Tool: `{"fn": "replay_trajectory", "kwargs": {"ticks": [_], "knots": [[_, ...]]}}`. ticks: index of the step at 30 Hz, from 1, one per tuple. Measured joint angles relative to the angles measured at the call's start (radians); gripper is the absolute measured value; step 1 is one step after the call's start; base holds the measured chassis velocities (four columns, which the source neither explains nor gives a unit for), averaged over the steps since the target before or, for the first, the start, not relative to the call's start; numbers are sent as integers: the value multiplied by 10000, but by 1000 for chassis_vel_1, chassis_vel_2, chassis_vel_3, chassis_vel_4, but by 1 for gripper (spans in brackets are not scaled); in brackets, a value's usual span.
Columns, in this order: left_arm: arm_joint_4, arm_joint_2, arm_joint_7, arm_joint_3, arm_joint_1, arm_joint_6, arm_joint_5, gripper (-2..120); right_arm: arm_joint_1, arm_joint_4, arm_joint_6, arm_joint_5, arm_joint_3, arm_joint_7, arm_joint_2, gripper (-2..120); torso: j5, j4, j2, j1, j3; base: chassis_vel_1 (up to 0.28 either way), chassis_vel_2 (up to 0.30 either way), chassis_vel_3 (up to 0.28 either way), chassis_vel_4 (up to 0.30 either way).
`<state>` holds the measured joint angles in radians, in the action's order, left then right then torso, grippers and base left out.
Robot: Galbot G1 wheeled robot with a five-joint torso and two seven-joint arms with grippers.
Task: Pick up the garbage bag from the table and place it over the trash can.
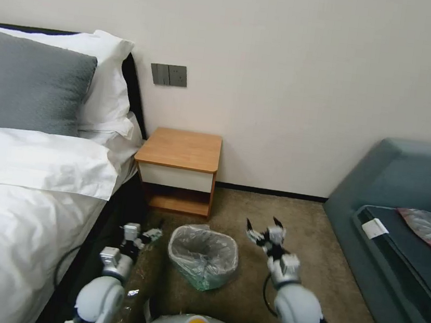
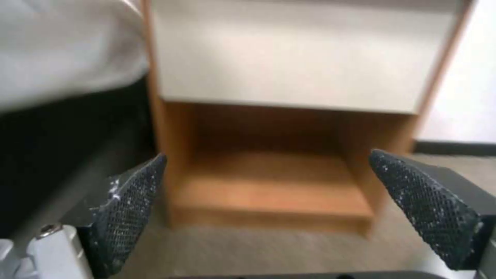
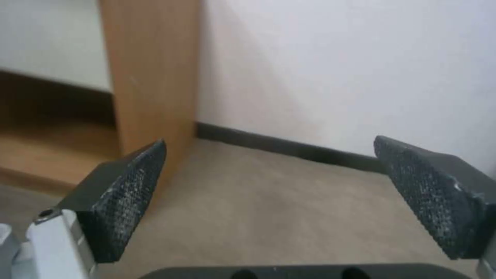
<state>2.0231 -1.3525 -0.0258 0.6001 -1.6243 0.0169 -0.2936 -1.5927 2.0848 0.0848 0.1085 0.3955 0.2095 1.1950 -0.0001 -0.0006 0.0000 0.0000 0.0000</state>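
1. As the head view stands, I read the garbage bag [image 1: 203, 253] as already over the trash can [image 1: 204, 282]: grey crinkled film drapes its rim and lines the inside, with pale green showing low on the front. I can't make out a pink-red edge from here.
2. The trash can sits on the carpet [image 1: 281, 227], just in front of the table [image 1: 181, 148], nearer the table's front right corner than its left. Nothing lies on the tabletop.
3. My left gripper [image 1: 142, 236] hangs low beside the bed [image 1: 22, 200], near the can's left side and not touching it. In the left wrist view its fingers [image 2: 129, 217] are spread wide with nothing between them, facing the table's low shelf.
4. My right gripper [image 1: 264, 231] hovers just off the can's right rim, apart from it. In the right wrist view its fingers [image 3: 124, 201] are likewise spread and empty, facing the table's right side panel and the wall's baseboard.
5. Judgement: the placing looks essentially done; what remains is checking the fit and pulling clear.
6. Risks from here: the film looks loosely gathered, not tight round the rim, so a fingertip brushing it while I retract could drag an edge back into the can.
7. The can looks light; a nudge from either arm could slide or tip it.
8. The left arm sits close to the bed's edge, so a careless swing might snag the bedding.
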Motion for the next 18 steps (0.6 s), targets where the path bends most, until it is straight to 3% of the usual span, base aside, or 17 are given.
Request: {"fn": "replay_trajectory", "kwargs": {"ticks": [5, 18], "knots": [[-482, 63, -16, 198, 28, -937, 137, 98, -496, -465, -1090, -604, 136, 240, 474, 100, -1, 8, 0, 0, 0, 0, 0, 0, 0], [-496, 64, 18, 183, 28, -926, 123, 98, -466, -477, -1099, -576, 132, 233, 465, 100, 1, 6, 0, 0, 0, 0, 0, 0, 0]]}}
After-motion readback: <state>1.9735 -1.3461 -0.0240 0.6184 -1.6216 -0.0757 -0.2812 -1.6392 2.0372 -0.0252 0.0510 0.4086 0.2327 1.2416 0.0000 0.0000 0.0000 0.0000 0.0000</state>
